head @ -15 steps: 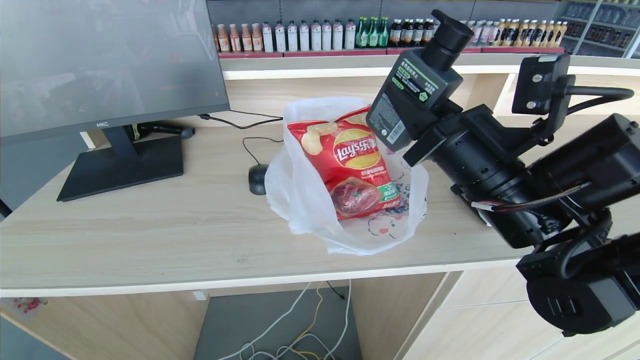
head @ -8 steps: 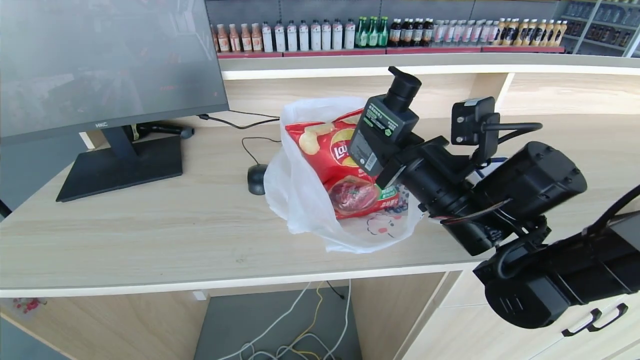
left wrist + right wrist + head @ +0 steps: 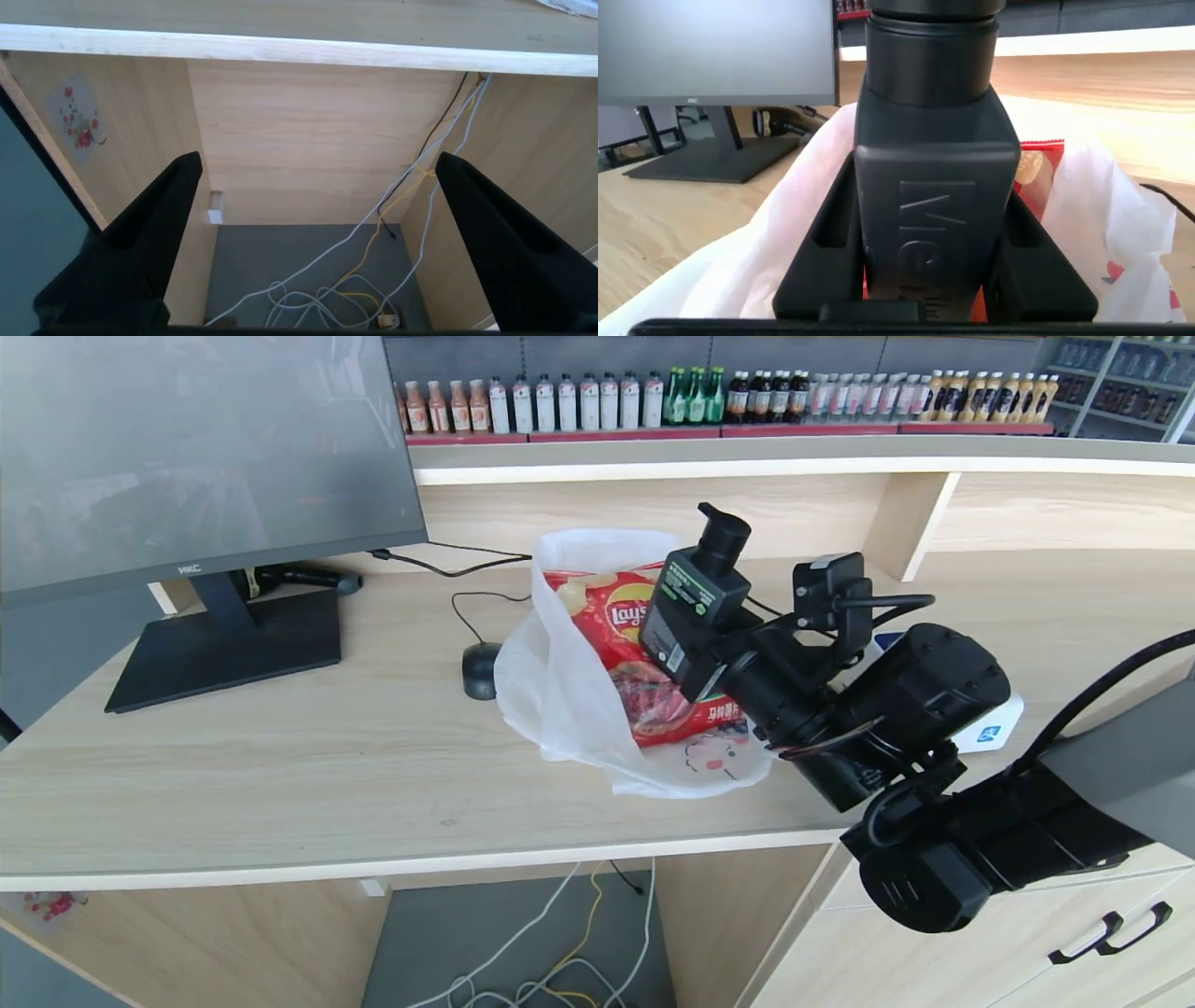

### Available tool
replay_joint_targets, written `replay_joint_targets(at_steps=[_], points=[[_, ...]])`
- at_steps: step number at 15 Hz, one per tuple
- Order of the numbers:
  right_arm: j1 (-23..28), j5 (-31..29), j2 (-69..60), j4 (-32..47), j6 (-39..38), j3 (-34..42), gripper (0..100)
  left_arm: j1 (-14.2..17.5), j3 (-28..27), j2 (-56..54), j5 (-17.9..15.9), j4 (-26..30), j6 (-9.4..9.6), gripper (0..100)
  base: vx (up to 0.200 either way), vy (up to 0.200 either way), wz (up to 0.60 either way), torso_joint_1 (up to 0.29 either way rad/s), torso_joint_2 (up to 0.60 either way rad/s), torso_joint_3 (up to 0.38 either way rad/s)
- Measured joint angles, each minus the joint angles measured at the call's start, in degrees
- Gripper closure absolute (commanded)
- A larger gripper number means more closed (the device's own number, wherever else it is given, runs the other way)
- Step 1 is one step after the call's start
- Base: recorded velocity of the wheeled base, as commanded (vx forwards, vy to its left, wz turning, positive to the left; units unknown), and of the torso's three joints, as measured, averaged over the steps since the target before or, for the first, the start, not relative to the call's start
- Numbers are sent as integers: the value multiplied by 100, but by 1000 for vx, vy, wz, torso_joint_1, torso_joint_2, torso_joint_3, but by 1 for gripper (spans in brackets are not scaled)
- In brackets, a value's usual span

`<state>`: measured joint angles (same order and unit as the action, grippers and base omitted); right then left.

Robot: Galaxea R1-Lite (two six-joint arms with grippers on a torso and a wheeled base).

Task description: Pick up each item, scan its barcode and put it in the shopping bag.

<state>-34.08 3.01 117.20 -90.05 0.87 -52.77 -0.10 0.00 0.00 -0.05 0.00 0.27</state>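
One dark bottle (image 3: 695, 607) with a fat round cap sits in the right fingers (image 3: 719, 665). They are closed tight on its lower part, one finger on each flat side. The bottle is up in the air and tipped back a little, right at the open mouth of the white shopping bag (image 3: 560, 700). The shopping bag lies slumped on the surface (image 3: 280, 756), and a red bag of chips (image 3: 621, 616) is already inside it.

The bottle looks hard and stiff, so it will not squash. My guess is that it is a bit heavy. Its sides look smooth and could slip, so holding the flat sides low down seems a good way. The cap end is round and a poor place to grab.

The shopping bag is thin and floppy, and its edge can fold in and block the way. The chips are light and puffy, and they can crack if the bottle lands hard on them. So I think the bottle should go down softly beside the chips, and the fingers should let go only when it rests.

The left fingers (image 3: 149, 243) are spread wide with nothing between them. They are in front of the edge of the surface, facing the cables (image 3: 290, 299) under it. A mouse (image 3: 481, 670) lies just beside the shopping bag, and a monitor (image 3: 187, 448) stands farther off.
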Motion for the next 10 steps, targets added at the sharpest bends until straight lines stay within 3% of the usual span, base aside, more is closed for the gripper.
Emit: replay_joint_targets(at_steps=[10], points=[[-191, 11, -56, 15, -162, -188, 100, 0, 0, 0, -5, 0, 0, 0, 0, 0, 0, 0, 0, 0]])
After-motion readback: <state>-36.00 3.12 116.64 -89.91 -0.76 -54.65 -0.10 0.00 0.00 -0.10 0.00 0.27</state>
